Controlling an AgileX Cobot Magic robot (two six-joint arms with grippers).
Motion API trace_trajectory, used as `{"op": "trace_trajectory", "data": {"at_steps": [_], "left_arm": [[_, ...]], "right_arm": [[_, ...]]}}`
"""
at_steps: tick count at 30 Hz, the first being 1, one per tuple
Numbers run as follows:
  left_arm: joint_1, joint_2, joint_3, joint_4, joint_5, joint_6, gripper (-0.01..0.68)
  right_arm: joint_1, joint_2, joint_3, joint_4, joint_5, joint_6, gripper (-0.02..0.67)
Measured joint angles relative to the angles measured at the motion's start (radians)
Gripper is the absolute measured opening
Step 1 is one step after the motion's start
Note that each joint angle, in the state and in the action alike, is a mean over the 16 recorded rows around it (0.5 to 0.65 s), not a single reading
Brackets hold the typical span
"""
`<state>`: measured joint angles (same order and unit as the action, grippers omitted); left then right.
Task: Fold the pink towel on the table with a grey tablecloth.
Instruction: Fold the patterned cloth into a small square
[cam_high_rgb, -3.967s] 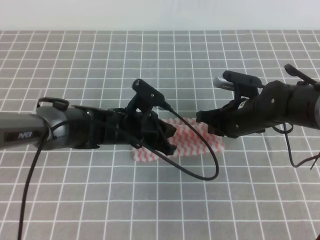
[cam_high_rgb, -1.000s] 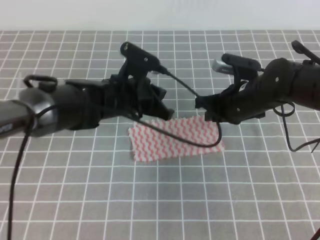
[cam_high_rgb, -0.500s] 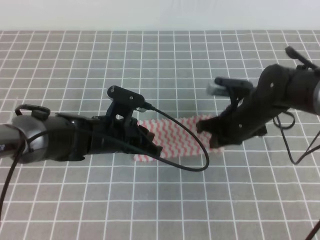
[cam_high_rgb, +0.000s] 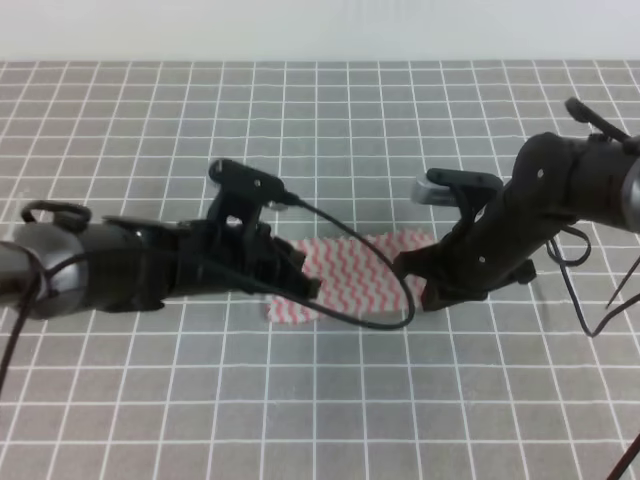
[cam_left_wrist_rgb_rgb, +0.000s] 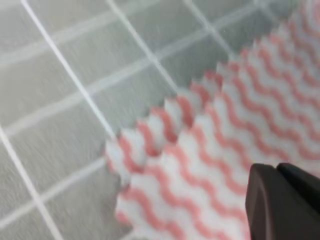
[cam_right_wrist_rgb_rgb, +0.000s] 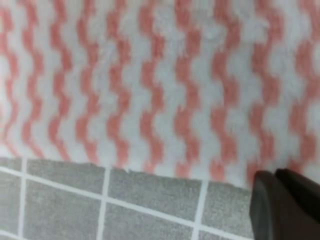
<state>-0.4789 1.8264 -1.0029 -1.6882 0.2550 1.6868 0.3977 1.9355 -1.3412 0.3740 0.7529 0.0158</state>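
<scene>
Already down at the towel a second ago, both arms are now seen pressed down at the two ends of the pink towel (cam_high_rgb: 350, 268), which lies on the table with a grey tablecloth (cam_high_rgb: 330, 130) near the middle of the scene. The left gripper (cam_high_rgb: 297, 287) is placed at the towel's left edge, the right gripper (cam_high_rgb: 415, 283) at its right edge. A zigzag-cut corner of the towel (cam_left_wrist_rgb_rgb: 200, 150) is shown close up in the left wrist view, with a dark fingertip (cam_left_wrist_rgb_rgb: 282, 200) just over the cloth; the towel's near edge (cam_right_wrist_rgb_rgb: 150, 100) fills the right wrist view, lying flat on the grid cloth (cam_right_wrist_rgb_rgb: 100, 205). Whether either set of jaws is spread or clamped on the fabric cannot be told from these views. The towel appears as a narrow strip, so one fold is judged already made; a further fold, end to end, is judged still to come.
</scene>
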Motion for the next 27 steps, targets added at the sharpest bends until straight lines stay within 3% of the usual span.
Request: {"op": "trace_trajectory", "data": {"at_steps": [12,19,27], "left_arm": [[0.007,0.011,0.005,0.185,0.119,-0.215,-0.001],[0.009,0.039,0.010,0.268,0.085,-0.278,-0.001],[0.009,0.049,0.009,0.292,0.017,-0.281,-0.001]], "right_arm": [[0.000,-0.013,-0.032,0.123,-0.012,-0.090,-0.015],[-0.001,0.021,-0.034,0.213,-0.038,-0.164,-0.015],[-0.005,0.054,-0.034,0.211,-0.059,-0.184,-0.015]]}}
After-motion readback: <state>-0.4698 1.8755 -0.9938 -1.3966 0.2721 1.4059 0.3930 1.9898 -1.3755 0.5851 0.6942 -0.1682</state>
